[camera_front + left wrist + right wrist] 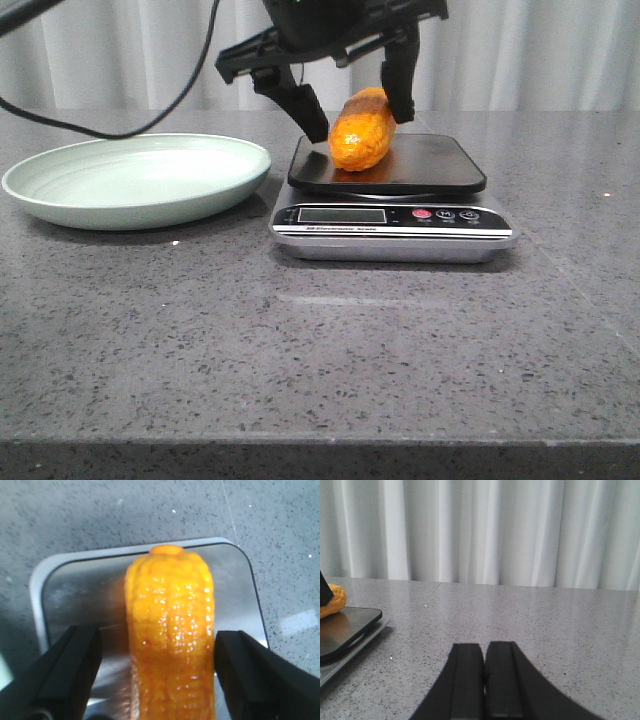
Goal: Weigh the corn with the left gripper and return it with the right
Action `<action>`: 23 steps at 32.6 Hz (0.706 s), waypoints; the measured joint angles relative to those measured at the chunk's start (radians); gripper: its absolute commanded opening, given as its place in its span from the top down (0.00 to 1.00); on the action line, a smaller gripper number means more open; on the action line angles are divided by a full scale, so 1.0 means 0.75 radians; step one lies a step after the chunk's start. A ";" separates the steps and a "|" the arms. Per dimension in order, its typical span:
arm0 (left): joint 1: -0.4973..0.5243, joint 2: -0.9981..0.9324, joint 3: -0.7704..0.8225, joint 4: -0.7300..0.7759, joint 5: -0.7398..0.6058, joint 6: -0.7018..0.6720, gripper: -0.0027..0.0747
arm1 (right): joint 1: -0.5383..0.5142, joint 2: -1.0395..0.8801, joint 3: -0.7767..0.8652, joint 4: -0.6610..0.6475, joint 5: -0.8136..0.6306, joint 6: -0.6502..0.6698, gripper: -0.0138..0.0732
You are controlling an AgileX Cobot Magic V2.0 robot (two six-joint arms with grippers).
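Setting: staged test bench, kitchen-like. My table (pixel 320 350): grey speckled stone-look top. Backdrop: white pleated curtain (pixel 485 530). Props before me: digital kitchen scale (pixel 392 215), pale green plate (pixel 135 180).

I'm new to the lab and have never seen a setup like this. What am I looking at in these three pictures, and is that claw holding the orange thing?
It is a two-armed robot at a grey table. The front view looks forward over the table: a pale green plate and a kitchen scale. The corn rests tilted on the scale's platform. The left gripper straddles it with fingers open; the left wrist view shows a gap on one side, so it is not held. The right wrist view shows the right gripper, shut and empty, off to the side.
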 measured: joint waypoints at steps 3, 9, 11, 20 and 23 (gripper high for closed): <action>0.000 -0.047 0.000 0.061 0.028 0.000 0.28 | 0.000 0.000 0.000 0.000 0.000 0.000 0.67; 0.000 -0.171 0.000 0.128 0.122 0.090 0.28 | 0.000 0.000 0.000 0.000 0.000 0.000 0.67; 0.000 -0.215 0.003 0.132 0.160 0.150 0.28 | 0.000 0.000 0.000 0.000 0.000 0.000 0.67; 0.000 -0.525 0.275 0.140 0.129 0.246 0.28 | 0.000 0.000 0.000 0.000 0.000 0.000 0.67; 0.000 -0.660 0.417 0.145 0.062 0.267 0.28 | 0.000 0.000 0.000 0.000 0.000 0.000 0.67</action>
